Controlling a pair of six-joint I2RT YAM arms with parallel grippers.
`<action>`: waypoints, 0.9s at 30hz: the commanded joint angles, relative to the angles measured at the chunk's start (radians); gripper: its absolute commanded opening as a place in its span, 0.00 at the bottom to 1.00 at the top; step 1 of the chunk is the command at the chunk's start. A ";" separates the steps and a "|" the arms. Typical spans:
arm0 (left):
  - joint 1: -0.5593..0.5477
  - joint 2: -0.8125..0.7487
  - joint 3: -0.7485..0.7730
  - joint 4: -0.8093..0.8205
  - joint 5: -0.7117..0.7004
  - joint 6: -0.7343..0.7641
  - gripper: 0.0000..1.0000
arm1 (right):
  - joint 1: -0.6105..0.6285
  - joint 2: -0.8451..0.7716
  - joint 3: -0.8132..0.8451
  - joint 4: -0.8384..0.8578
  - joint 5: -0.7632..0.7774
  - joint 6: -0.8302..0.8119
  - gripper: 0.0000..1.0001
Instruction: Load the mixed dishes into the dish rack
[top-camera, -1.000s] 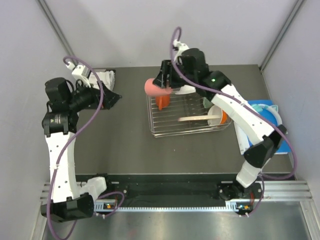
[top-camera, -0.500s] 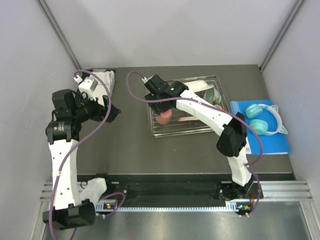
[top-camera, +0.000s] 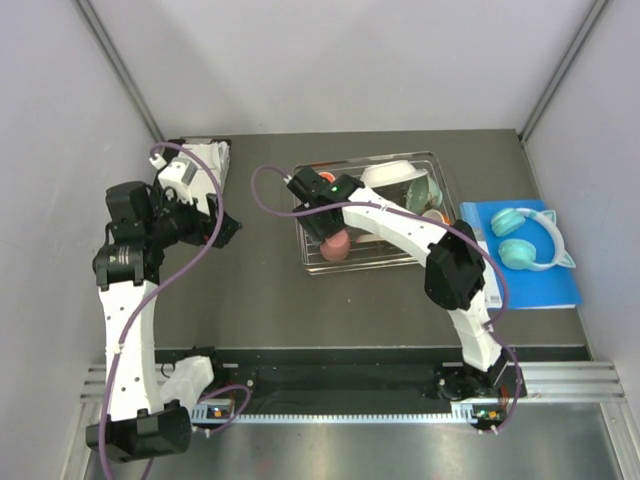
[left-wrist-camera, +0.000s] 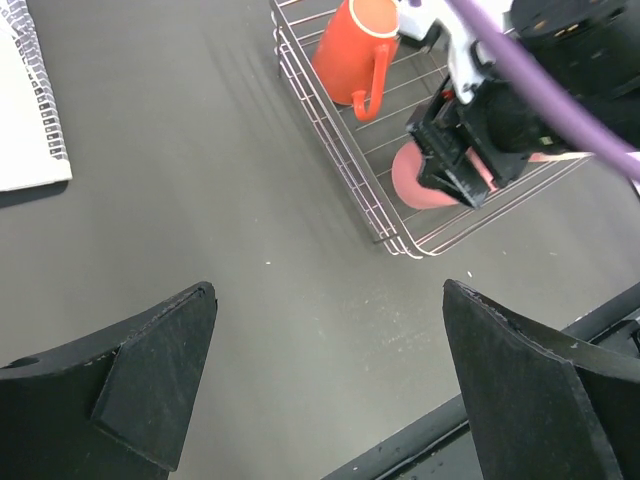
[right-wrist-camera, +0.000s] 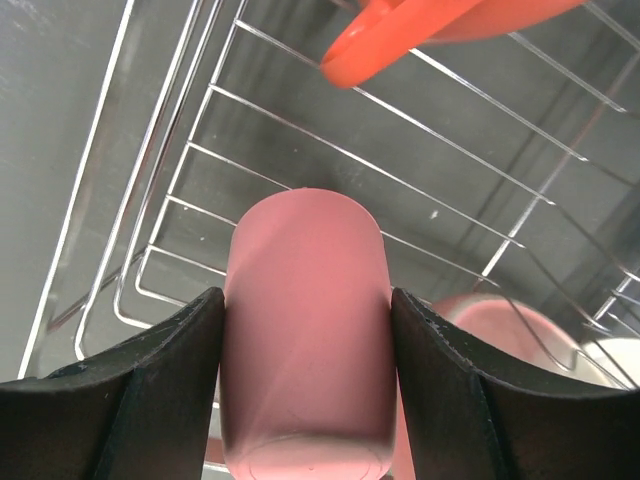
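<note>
Right gripper (right-wrist-camera: 305, 392) is clamped across the salmon pink cup (right-wrist-camera: 300, 300), holding it inside the dish rack (left-wrist-camera: 345, 160) at the near-left corner, next to the orange mug (left-wrist-camera: 350, 60). That looks like the free spot. Can't tell if the cup touches the wires. Left gripper (left-wrist-camera: 328, 290) hangs empty with jaws wide apart over the table left of the rack, out of the way.

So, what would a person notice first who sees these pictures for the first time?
The salmon pink cup, clamped by the right gripper at the near-left corner of the wire dish rack. Next, the orange mug in the rack beyond it, and the teal headphones on a blue pad at far right.
</note>
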 joint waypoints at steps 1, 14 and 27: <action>0.004 -0.027 -0.017 0.024 0.007 0.015 0.99 | 0.006 -0.001 -0.013 0.094 -0.021 -0.014 0.00; 0.003 -0.033 -0.052 0.032 -0.021 0.015 0.99 | -0.004 -0.022 -0.151 0.258 -0.144 -0.037 0.00; 0.003 -0.034 -0.069 0.047 -0.006 -0.008 0.98 | -0.004 -0.094 -0.197 0.297 -0.100 -0.054 0.73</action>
